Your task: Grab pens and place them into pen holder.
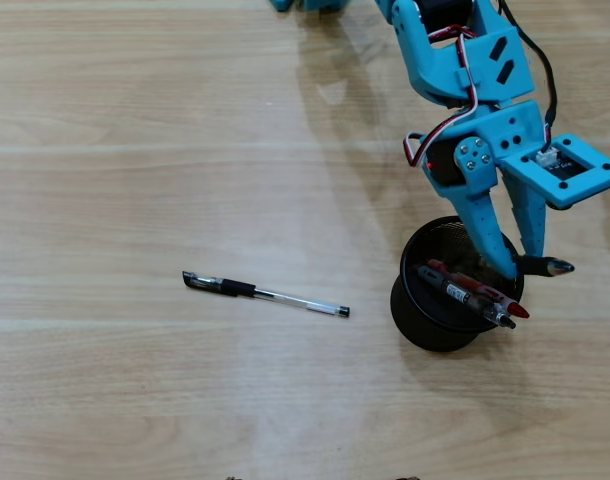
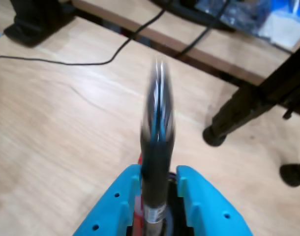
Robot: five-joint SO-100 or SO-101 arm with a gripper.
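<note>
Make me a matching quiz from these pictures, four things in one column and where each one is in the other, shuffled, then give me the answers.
Things:
1. tool
2. black pen on the left
3. red pen
4. pen holder

Places:
A. lying flat on the bare table, apart from everything else
B. resting in the cup, tip poking over its rim
C. standing on the table below the arm
D. over the cup's rim, closed on a black pen

Pairs: 1-D, 2-A, 3-B, 4-C

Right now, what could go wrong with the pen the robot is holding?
The held pen looks blurry in the wrist view, so it may be swinging; it might miss the pen holder. Its tip pokes past the rim, and the gripper hangs at that edge. Two pens already lean inside and could block it.
</note>
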